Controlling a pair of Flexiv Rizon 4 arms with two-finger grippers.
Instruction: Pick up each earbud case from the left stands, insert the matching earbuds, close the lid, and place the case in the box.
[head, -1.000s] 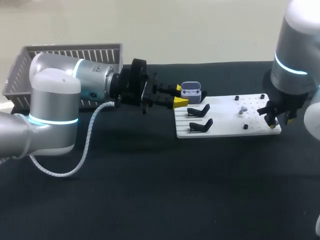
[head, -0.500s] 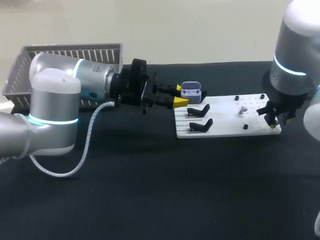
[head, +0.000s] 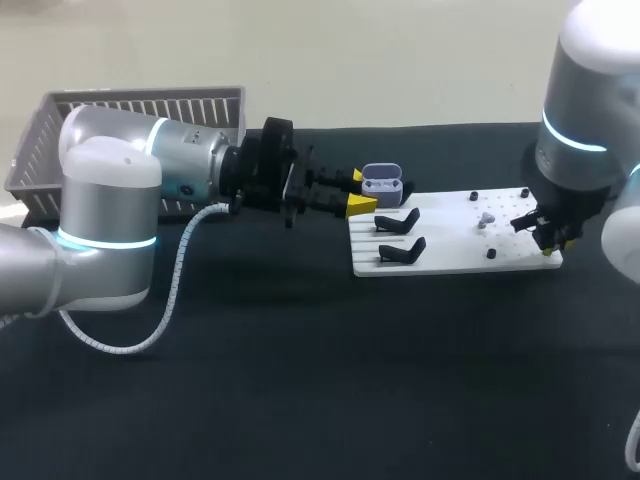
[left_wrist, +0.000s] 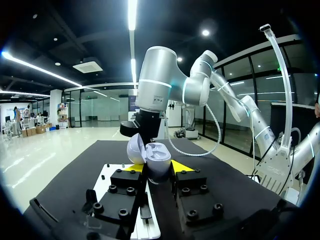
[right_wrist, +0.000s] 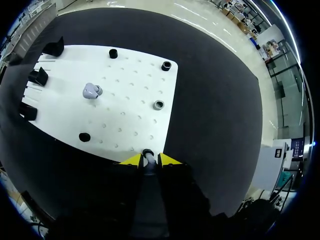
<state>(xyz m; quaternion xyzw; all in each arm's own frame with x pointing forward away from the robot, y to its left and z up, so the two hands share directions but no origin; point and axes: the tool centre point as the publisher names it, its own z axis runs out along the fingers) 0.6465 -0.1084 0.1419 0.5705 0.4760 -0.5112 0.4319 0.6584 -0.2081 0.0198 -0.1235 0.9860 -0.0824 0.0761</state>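
Holding steady on the left: left gripper is clamped on the open earbud case, lid up, just off the white board's far left corner. Nothing has shifted there over the last second. Right gripper is at the board's right corner nearest the robot, tips pinched on what looks like a small grey earbud in a black socket. The right arm has nudged slightly inward over the board and the gripper has barely moved, so the grasp is probably just seated and the lift not started. Second earbud lies loose mid-board. Three black stands sit on the board's left part. Basket is well left of the board, for later.
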